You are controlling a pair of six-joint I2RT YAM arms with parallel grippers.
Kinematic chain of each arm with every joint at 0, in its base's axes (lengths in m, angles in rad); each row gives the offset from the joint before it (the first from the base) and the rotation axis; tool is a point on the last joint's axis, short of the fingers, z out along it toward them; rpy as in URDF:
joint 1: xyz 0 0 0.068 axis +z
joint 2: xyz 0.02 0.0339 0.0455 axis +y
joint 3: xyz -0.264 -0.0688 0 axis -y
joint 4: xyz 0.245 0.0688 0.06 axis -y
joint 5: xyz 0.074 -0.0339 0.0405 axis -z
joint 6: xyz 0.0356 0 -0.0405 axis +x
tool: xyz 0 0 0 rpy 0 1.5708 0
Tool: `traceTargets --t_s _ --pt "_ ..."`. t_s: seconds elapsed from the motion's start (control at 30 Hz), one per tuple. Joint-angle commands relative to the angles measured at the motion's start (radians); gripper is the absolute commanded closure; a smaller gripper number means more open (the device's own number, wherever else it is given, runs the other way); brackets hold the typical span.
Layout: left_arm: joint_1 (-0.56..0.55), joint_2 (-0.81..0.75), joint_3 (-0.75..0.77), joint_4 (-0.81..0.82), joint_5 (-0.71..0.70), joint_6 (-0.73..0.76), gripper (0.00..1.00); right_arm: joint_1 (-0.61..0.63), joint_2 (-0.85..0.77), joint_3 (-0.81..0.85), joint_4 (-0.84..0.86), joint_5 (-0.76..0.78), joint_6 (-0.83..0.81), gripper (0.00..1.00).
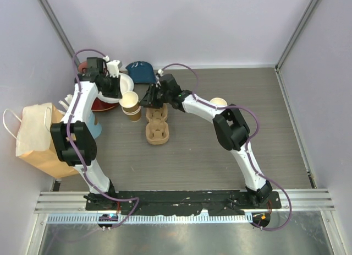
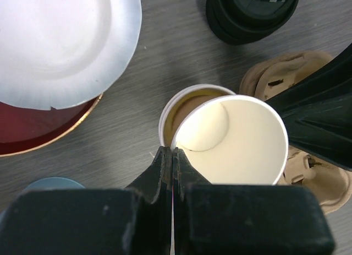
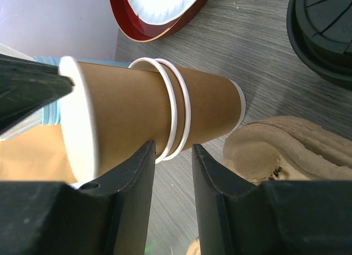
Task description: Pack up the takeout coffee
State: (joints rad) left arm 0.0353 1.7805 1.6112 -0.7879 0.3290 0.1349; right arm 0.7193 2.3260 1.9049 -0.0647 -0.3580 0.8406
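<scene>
Left jaws pressed together, fingertips [image 2: 163, 169] pinching the rim wall of the top paper cup [image 2: 242, 139], cream inside, no lid. Top paper cup raised partway out of two more nested paper cups [image 3: 176, 109], whole stack just left of the far end of the pulp cup carrier [image 1: 157, 125]. Right jaws spread, straddling the two lower rims from the side; touching or not, cannot tell. Takeout coffee seen only as black coffee lids [image 2: 253, 12], stacked-looking, on the table [image 1: 220, 172] just beyond the carrier's far end. Cup bodies under them not visible. Same spot hidden under the right arm from the top camera. White paper plate [image 2: 60, 40] resting on red plate [image 2: 33, 136], left of and beyond the carrier. Blue cup [image 1: 94, 128] left of the carrier, brown paper bag [image 1: 36, 136] farther left, at the table edge. Lone lidless tan cup [image 1: 219, 103] well right of the carrier, upright.
</scene>
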Motion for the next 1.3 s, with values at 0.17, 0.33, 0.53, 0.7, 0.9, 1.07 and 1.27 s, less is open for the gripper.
traceTargets --t_s 0.17,0.33,0.53,0.7,0.9,1.07,1.27 --pt "0.000 -0.138 0.203 -0.045 -0.030 0.022 1.00 0.011 -0.169 0.052 -0.072 0.091 -0.135 0.59" --pt "-0.017 -0.199 0.251 -0.079 -0.005 0.014 1.00 0.009 -0.290 0.056 -0.217 0.212 -0.271 0.52" --pt "-0.165 -0.247 0.239 -0.126 -0.171 0.124 1.00 0.023 -0.470 0.063 -0.404 0.513 -0.466 0.30" --pt "-0.264 -0.233 0.260 -0.178 -0.185 0.134 1.00 0.055 -0.553 0.060 -0.425 0.536 -0.558 0.29" --pt "-0.336 -0.213 0.276 -0.197 -0.173 0.118 1.00 0.077 -0.504 0.085 -0.478 0.447 -0.560 0.33" --pt "-0.351 -0.211 0.279 -0.198 -0.151 0.098 1.00 0.077 -0.456 0.094 -0.488 0.410 -0.552 0.36" --pt "-0.354 -0.208 0.268 -0.195 -0.123 0.092 1.00 0.078 -0.416 0.115 -0.501 0.410 -0.561 0.57"
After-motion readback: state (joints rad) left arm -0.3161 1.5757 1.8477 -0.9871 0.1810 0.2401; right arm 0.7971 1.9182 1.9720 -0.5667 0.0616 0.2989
